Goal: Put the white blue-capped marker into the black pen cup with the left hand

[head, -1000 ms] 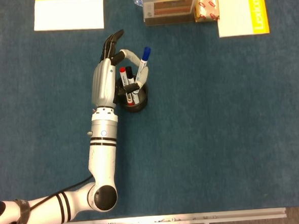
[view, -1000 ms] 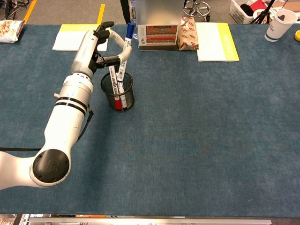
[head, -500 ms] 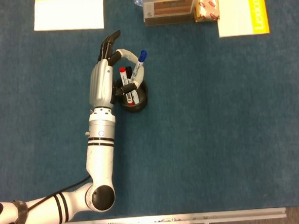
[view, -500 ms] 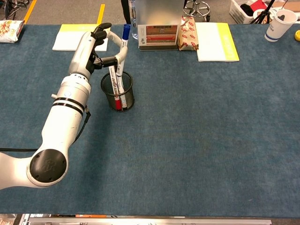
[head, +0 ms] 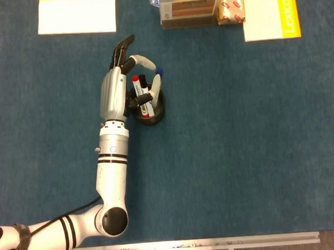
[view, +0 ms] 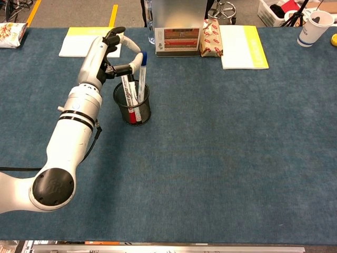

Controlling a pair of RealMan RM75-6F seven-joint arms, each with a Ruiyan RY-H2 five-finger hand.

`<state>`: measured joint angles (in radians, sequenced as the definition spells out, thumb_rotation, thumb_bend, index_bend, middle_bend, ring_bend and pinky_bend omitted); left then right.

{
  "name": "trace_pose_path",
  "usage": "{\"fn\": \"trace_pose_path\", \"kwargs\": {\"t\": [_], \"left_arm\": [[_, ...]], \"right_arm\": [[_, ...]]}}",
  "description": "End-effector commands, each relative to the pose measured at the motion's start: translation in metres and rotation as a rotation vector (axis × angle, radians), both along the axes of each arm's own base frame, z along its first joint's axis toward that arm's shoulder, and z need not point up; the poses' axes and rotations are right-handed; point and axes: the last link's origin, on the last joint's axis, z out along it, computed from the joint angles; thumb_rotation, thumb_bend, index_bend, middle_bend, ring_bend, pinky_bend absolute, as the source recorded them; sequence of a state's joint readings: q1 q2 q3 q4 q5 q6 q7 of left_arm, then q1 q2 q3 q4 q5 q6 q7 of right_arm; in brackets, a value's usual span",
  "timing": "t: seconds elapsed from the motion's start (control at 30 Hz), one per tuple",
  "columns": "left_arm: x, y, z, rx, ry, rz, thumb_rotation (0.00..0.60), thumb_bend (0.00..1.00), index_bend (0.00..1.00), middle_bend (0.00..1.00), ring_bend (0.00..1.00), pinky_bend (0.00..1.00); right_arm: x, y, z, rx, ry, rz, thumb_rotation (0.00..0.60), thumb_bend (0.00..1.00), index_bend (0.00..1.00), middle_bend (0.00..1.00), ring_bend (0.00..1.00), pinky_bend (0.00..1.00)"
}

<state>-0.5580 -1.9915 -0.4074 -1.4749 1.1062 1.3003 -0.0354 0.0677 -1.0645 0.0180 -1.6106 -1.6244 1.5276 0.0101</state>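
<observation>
Over the black pen cup (view: 132, 105) my left hand (view: 108, 55) looks barely pinched on the blue-capped marker (view: 141, 76), or already off it; I cannot tell. Marker stands inside the cup; a careless withdrawal could tip the cup

Office-style lab bench, as I read it.
I see a blue table (view: 221, 137), notepads (view: 239, 46), paper cup (view: 315, 26), chair base (view: 220, 9).
</observation>
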Motion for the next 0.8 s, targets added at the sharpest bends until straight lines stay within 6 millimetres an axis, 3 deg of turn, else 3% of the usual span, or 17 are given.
{"fn": "trace_pose_path", "kwargs": {"t": [0.03,0.5,0.63,0.8], "left_arm": [[0.0,0.0,0.0,-0.003,-0.002,0.0,0.5,0.35,0.46,0.08,0.0,0.1],[-0.004,0.001,0.007,0.002,0.022,-0.014,0.503,0.35,0.44,0.08,0.0,0.1],[-0.012,0.0,0.013,0.011,0.184,-0.068,0.534,0.35,0.44,0.09,0.0,0.1],[-0.034,-0.005,0.037,0.062,0.466,-0.141,0.566,0.35,0.44,0.09,0.0,0.1]], "right_arm": [[0.0,0.0,0.0,0.001,0.0,0.001,0.6,0.0,0.3,0.25,0.22,0.38],[0.0,0.001,0.001,-0.002,-0.002,0.003,0.6,0.0,0.3,0.25,0.22,0.38],[0.001,0.001,0.002,-0.005,-0.003,0.004,0.6,0.0,0.3,0.25,0.22,0.38],[0.001,0.001,0.002,-0.007,-0.003,0.005,0.6,0.0,0.3,0.25,0.22,0.38]]}}
